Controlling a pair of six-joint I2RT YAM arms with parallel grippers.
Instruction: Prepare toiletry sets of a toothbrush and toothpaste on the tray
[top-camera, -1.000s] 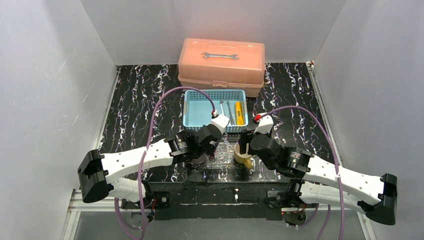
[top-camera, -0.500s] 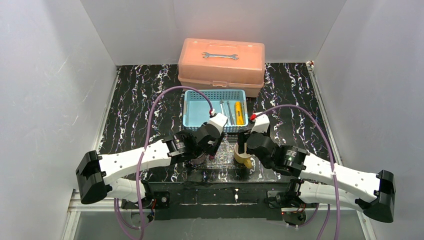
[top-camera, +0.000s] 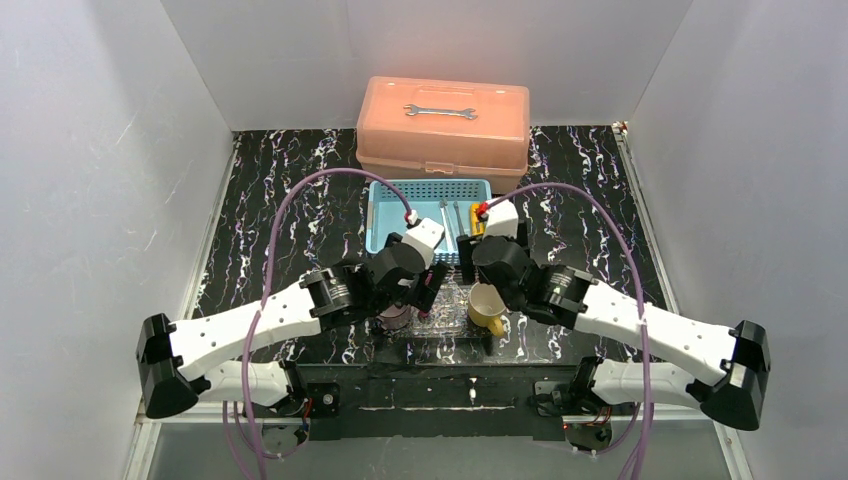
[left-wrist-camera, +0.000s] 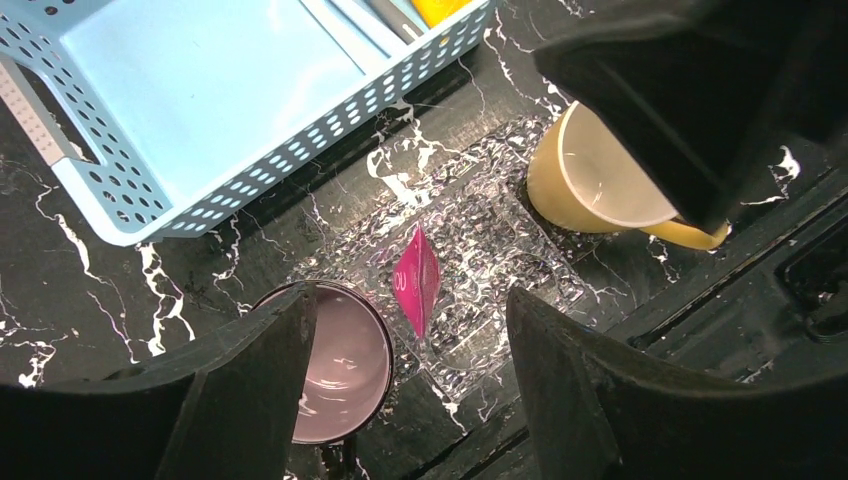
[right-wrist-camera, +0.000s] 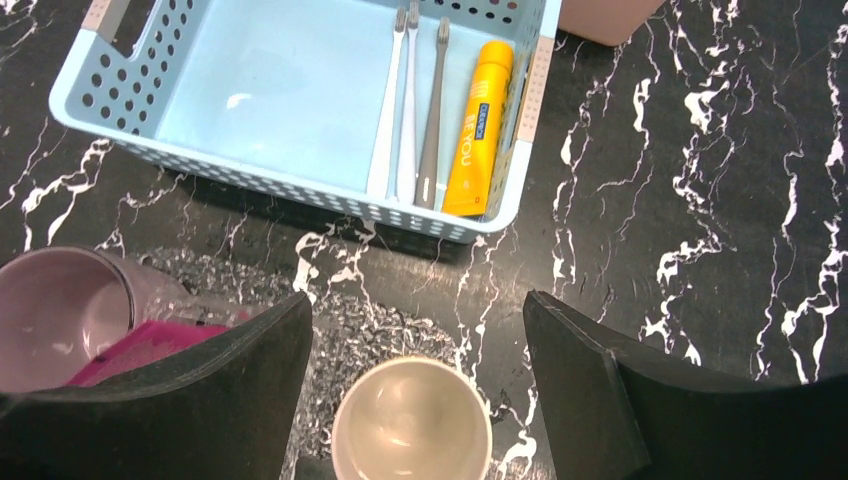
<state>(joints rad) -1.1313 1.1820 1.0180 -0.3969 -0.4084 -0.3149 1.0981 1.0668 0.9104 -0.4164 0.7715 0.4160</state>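
**Magenta tube down on the tray; brushes and yellow tube wait in the basket**

The left end effector (left-wrist-camera: 410, 300) hangs spread wide and empty over the tray (left-wrist-camera: 480, 250). The magenta toothpaste tube (left-wrist-camera: 415, 280) lies loose on the glittery plastic beneath it, just beside the purple mug (left-wrist-camera: 335, 360). The yellow mug (left-wrist-camera: 600, 180) sits at the tray's other end.

The right end effector (right-wrist-camera: 417, 310) is also released and holds nothing. It hovers over the near wall of the light-blue basket (right-wrist-camera: 250, 175). In the basket, three toothbrushes (right-wrist-camera: 408, 100) lie side by side, two white and one grey, touching or nearly so. The yellow toothpaste tube (right-wrist-camera: 478, 130) lies against the basket's right wall. All of this rests on the black marbled counter (right-wrist-camera: 700, 200).

The brushes look light, stiff and slick, and they are very thin. A pinch across the mid-handle probably suits best, with the fingers straddling a single brush. Because they are packed so close, two may well come up together. The outermost white one has free space on its left and seems the easiest pick.

The yellow tube is likely soft and squeezable, so a gentle grip across its firmer middle is safer. The basket wall beside it leaves little room for a finger.
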